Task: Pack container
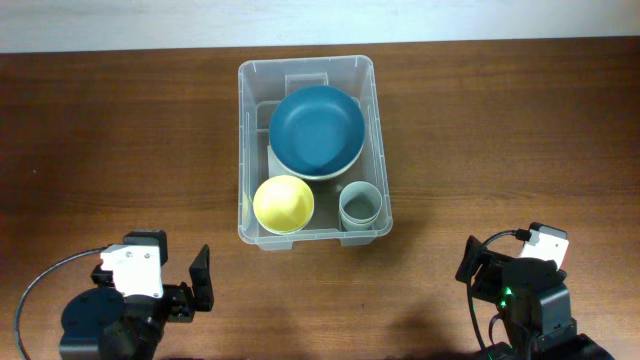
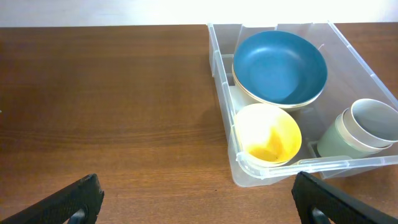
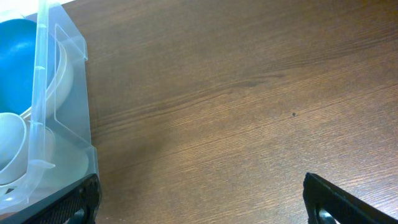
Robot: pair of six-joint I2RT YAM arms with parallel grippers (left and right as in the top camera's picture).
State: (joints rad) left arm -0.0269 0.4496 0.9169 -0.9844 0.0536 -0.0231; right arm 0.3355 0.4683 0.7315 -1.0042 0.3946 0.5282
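Looking down from overhead, you have the container (image 1: 243, 140) at the middle of the table (image 1: 120, 130), well apart from both arms, which sit at the near edge. It lies ahead and to the right of the left gripper (image 2: 199, 206), and ahead and to the left of the right gripper (image 3: 202, 202). Both grippers have their jaws spread wide with nothing between them but bare wood.

Inside the container, a blue bowl (image 1: 317, 128) fills the far half. A yellow bowl (image 1: 283, 203) sits at the near left corner and a grey-green cup (image 1: 360, 205) at the near right corner.

Under the blue bowl you can see only the rim of a pale bowl (image 1: 300, 172); the rest is covered. Your right wrist view catches just one end wall and corner of the container at its left edge, with the contents smeared behind the plastic. Each wrist view shows only the dark fingertips at the bottom corners. The overhead view cuts off both arms at the bottom edge.

The table is dark brown wood with a visible grain. A pale strip (image 1: 320, 25) runs beyond its far edge; you cannot tell whether that is wall or floor.
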